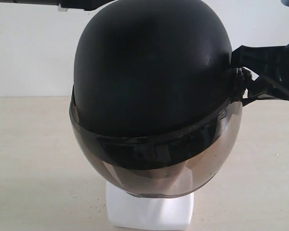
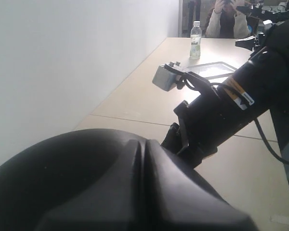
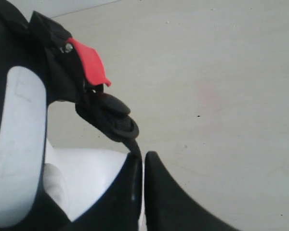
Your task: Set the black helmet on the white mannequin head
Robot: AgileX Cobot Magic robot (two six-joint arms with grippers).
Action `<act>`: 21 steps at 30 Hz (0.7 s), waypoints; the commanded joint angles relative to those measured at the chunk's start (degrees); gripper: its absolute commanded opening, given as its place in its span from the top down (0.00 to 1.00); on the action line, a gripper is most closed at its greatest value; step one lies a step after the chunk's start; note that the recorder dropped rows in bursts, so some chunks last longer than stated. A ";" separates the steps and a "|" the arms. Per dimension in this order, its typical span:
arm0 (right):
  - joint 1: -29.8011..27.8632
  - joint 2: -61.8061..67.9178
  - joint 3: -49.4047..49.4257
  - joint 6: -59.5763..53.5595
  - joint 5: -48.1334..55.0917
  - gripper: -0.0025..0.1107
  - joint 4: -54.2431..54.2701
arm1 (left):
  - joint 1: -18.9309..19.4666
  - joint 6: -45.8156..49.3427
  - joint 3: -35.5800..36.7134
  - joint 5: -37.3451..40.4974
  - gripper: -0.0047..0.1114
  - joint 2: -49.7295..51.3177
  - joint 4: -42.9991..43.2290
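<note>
One helmet sits over the one head, visor down, with only the white neck base showing on the counter. There are two tools. The right tool pinches the helmet's strap near one red clip. The left tool is pressed together.

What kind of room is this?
Probably a robot lab or workroom: a robot arm over a long pale table, a bare white wall, a water bottle and a person at the far end.
</note>
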 commanded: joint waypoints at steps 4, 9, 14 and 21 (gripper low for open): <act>-1.83 3.94 1.27 -0.76 6.05 0.98 -9.53 | 0.03 -1.42 -0.35 -1.11 0.92 0.02 0.05; -1.83 3.93 1.27 -0.76 5.62 0.98 -9.64 | 0.03 -1.42 -0.35 -0.96 0.92 0.39 0.05; -1.83 3.08 0.65 -0.62 5.69 0.98 -9.27 | 0.03 -1.42 -0.35 -0.16 0.92 1.45 0.05; -1.83 -0.19 -0.69 -2.71 6.10 0.86 -8.22 | 0.03 -1.42 -0.35 0.20 0.92 3.01 0.05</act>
